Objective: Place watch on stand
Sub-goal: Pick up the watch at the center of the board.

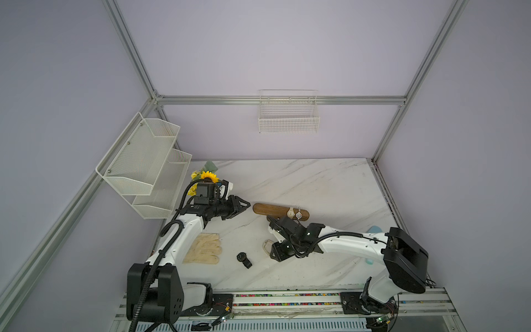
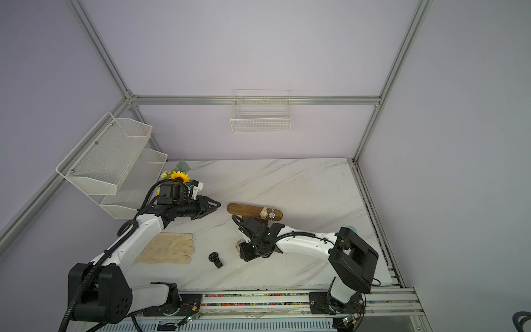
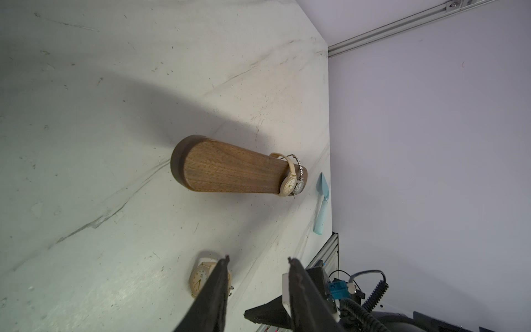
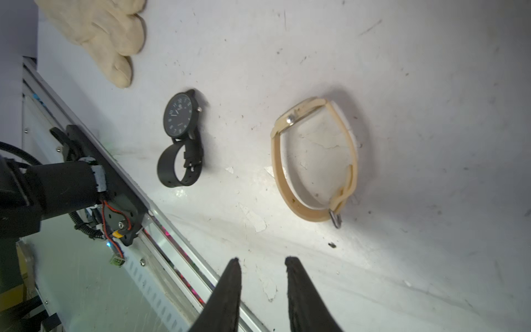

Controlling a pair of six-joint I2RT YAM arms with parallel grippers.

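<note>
The brown wooden stand (image 1: 273,210) (image 2: 247,209) (image 3: 230,169) lies across the middle of the marble table. A beige watch (image 1: 291,213) (image 3: 288,184) and a silver chain watch (image 1: 298,214) (image 3: 298,187) are wrapped around its right end. Another beige watch (image 4: 313,161) (image 1: 267,246) (image 3: 198,280) lies on the table in front of the stand, and a black watch (image 1: 244,259) (image 2: 215,259) (image 4: 181,138) lies left of it. My left gripper (image 1: 247,205) (image 3: 258,258) hovers open and empty left of the stand's bare end. My right gripper (image 1: 277,253) (image 4: 262,260) is open and empty just beside the beige table watch.
Cream gloves (image 1: 204,248) (image 4: 106,34) lie at the front left. A sunflower (image 1: 208,176) sits behind the left arm, under a white mesh shelf (image 1: 149,163). A wire basket (image 1: 288,115) hangs on the back wall. A light-blue tool (image 3: 321,207) lies near the right table edge.
</note>
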